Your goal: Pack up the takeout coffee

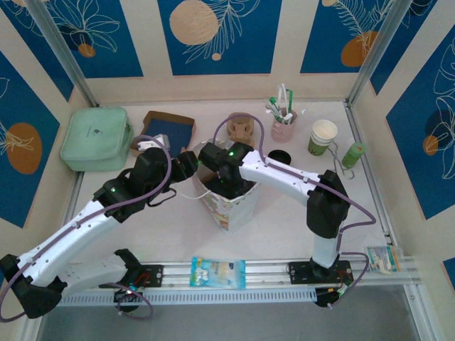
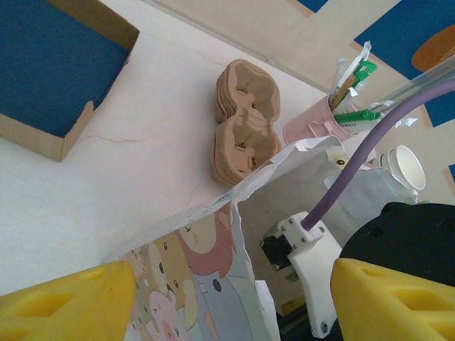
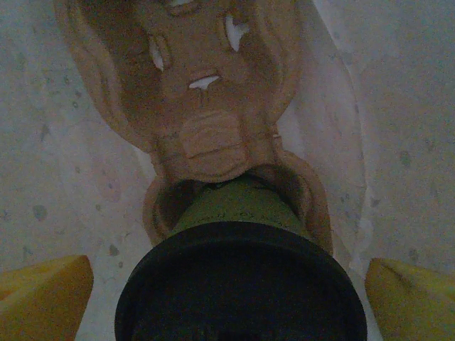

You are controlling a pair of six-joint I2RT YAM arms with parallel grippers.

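The right hand (image 3: 227, 298) hangs spread around the takeout coffee (image 3: 242, 213), seated in a pulp carrier (image 3: 206, 135) inside the paper bag (image 2: 206, 263), whose rim the spread left hand (image 2: 231, 298) straddles, likely steadying it.

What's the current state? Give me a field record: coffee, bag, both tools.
coffee: lidded, seated in a pulp carrier inside the bag
bag: upright, mouth open, mid-table
right tool: down in the bag, open, a finger on each side of the coffee
left tool: open, astride the bag's rim
spare cup: no lid, far right of the table
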